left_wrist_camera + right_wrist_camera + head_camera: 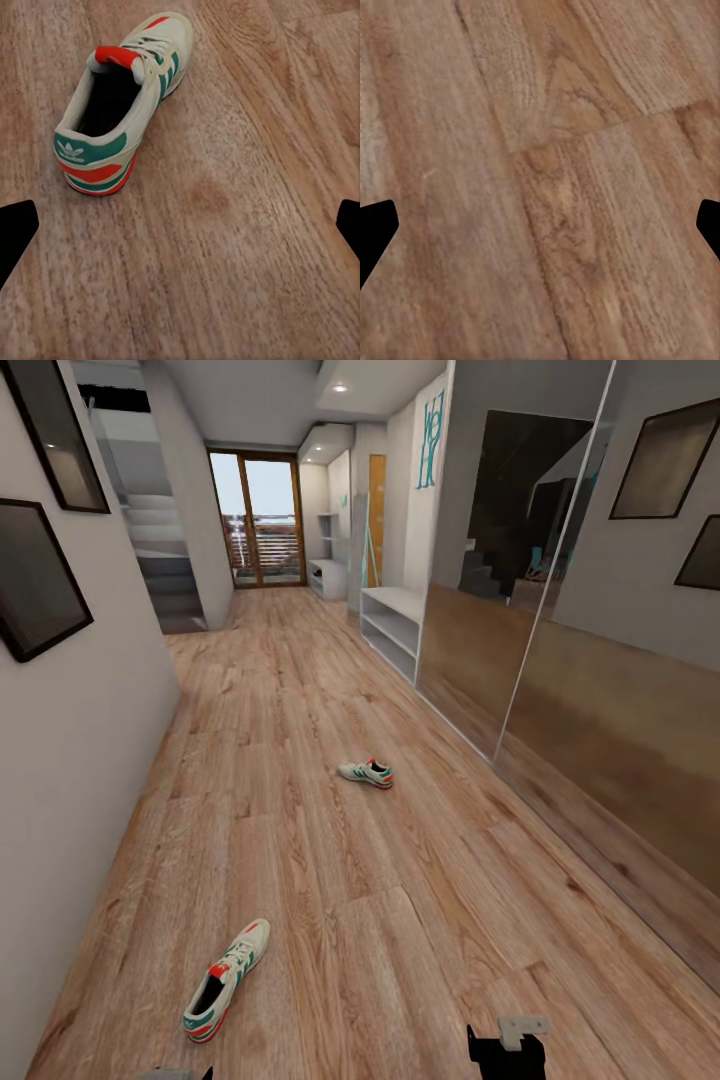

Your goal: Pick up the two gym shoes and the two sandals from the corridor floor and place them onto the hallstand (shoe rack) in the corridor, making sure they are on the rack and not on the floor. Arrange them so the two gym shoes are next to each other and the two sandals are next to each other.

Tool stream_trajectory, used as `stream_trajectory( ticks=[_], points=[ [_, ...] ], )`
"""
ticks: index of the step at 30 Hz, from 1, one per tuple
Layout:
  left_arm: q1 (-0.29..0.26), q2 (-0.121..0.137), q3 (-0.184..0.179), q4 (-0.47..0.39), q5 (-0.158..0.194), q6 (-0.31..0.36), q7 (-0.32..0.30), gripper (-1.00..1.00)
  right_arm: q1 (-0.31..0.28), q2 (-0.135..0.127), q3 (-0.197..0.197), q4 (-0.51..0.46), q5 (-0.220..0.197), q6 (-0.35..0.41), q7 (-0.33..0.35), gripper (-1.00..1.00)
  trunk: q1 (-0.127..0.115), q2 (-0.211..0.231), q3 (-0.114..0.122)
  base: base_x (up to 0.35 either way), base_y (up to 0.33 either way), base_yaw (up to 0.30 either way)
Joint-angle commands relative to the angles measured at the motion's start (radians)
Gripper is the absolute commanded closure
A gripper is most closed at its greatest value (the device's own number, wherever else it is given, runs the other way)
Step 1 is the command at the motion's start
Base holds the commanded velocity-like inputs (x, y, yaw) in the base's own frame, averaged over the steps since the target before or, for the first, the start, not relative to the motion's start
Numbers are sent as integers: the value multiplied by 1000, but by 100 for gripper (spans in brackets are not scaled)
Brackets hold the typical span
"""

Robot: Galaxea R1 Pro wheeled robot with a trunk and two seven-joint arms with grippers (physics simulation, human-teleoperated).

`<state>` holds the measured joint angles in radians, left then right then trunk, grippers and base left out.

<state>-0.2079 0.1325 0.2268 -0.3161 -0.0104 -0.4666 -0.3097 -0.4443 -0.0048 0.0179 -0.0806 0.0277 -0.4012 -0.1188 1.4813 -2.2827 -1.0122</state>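
Head view looks down a long corridor whose wood-plank floor [330, 920] runs from the bottom of the frame up to a glazed door [258, 520] at the upper centre. One gym shoe [226, 980] lies at the lower left of the frame, upright on its sole, its toe aimed toward the upper right and its red-orange heel patch toward the lower left. The second gym shoe [366, 772] lies near the middle of the frame, well apart from the first. The hallstand [392, 622] stands against the wall at the upper centre-right, beside a mirrored panel [600, 660] that fills the right side; its shelves look bare, though it is too small to be sure. Dark framed pictures [35, 575] hang on the wall at the upper left. In the left wrist view the left gripper [180, 229] shows as two dark fingertips [15, 232] at the frame's side edges, spread wide with nothing between them but floor, and the nearer gym shoe [120, 105] sits in the upper left, clear of both fingers. In the right wrist view the right gripper [540, 229] is likewise spread wide and empty over bare planks [547, 172].
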Motion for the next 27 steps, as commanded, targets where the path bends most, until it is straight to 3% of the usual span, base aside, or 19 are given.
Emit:
stream_trajectory(
  ticks=[1,12,20,27],
  points=[
    [-2,3,11,0,-1,2,-8,-100,-1,1,2,0,3,-2,-5,-100,0,0,-1,0,0,0],
    [-33,12,12,-16,-2,16,1,-100,-1,-1,-2,-40,5,-3,-5,-100,0,0,-1,0,0,0],
    [-139,26,1,-18,-16,48,11,-100,-1,-3,-1,-267,8,15,-2,-100,0,0,-1,0,0,0],
    [-212,43,-1,-21,-73,146,12,-100,-1,-3,-2,-458,8,119,-2,-100,0,0,-1,0,0,0]
  ],
)
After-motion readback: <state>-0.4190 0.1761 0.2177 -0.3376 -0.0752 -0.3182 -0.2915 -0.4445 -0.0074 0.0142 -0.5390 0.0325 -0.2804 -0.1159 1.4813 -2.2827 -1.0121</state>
